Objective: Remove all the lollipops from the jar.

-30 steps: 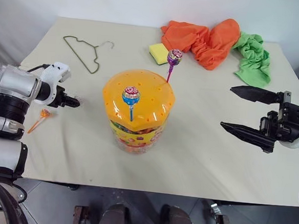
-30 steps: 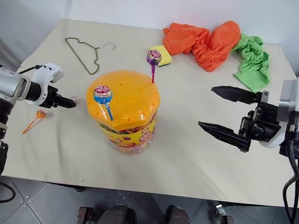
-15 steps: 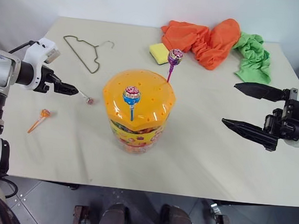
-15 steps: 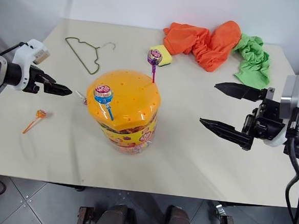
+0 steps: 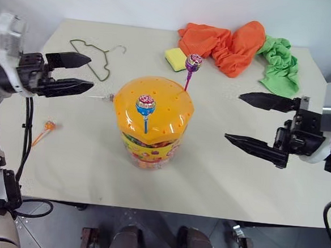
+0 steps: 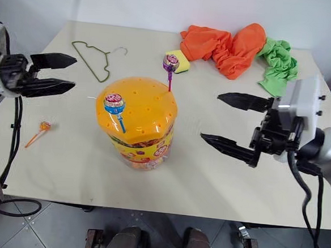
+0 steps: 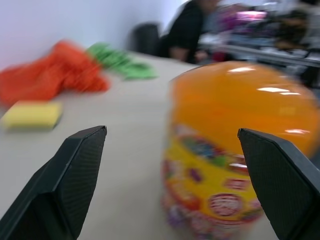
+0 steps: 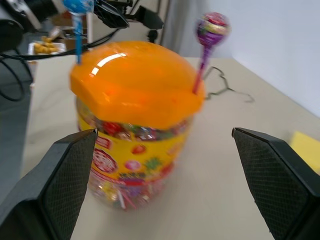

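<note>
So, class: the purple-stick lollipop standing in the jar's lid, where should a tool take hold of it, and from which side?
Probably the bare purple stick just under the head of the purple-stick lollipop, above the jar lid. It stands near the lid's far right edge, leaning away, so the open right tool could come in level from the right, then pull up along the stick.

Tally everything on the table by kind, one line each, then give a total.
Lollipops: 4, two in the jar lid, two on the table
Jar: 1
Cloths: 2, orange, green
Sponge: 1
Hanger: 1
Total: 9
</note>
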Controlling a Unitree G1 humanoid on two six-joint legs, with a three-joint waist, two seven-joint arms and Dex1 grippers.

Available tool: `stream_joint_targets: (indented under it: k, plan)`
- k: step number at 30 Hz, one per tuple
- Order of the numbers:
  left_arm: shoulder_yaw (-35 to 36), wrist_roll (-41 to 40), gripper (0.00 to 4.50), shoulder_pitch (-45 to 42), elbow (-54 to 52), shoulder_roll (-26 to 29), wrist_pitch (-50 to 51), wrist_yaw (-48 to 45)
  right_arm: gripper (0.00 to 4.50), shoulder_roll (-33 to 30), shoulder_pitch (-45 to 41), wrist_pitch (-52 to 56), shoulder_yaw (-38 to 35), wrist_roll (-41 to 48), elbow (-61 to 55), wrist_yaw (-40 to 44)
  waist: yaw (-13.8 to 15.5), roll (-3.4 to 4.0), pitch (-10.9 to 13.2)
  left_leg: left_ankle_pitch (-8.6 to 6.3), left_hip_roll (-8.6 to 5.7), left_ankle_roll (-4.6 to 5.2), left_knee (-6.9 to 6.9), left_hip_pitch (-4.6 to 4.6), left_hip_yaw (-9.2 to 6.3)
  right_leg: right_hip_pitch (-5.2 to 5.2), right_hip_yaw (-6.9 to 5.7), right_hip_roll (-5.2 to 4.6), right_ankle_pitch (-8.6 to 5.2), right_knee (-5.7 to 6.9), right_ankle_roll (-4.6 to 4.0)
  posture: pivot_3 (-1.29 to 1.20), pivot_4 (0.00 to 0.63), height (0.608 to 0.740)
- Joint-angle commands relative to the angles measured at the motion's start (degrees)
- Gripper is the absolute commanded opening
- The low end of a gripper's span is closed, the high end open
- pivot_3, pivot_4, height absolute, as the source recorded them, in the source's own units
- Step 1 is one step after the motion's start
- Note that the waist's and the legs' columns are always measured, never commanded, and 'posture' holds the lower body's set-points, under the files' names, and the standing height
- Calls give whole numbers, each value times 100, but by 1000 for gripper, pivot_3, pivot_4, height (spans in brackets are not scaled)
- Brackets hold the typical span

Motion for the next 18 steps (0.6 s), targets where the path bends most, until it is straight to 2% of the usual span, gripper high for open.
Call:
stream_joint_targets:
  k: [1, 7, 12, 18]
  plan:
    - [36, -588, 4469, 293, -150, 186, -344, -644, 4500, 352, -613, -67, 349, 119, 77, -293, -14, 1, 0, 0, -1, 0, 1, 0, 1, 0, 2, -1, 0, 0, 0, 0, 150, 740]
    - [-316, -1621, 4469, 868, -578, 483, -492, -644, 4500, 969, -1478, -139, 979, -274, 925, -133, -14, -1, 0, 0, -1, 0, 3, -1, -4, -1, 2, -1, 0, 6, 0, 0, 150, 740]
    - [-351, -1988, 4469, 1127, -823, 538, -545, -644, 4500, 1453, -2011, -357, 1513, -759, 1866, 374, -47, 0, 0, -2, -2, 1, 2, -2, -4, -1, 2, -1, 0, 6, 0, 0, 150, 740]
    - [-27, -2073, 4469, 1584, -1367, 395, -390, -540, 4500, 1937, -2614, -714, 1973, -1424, 2946, 1022, -151, 0, 0, -2, -1, 1, -4, -2, -4, -4, 0, 0, -1, 7, -1, 0, 150, 740]
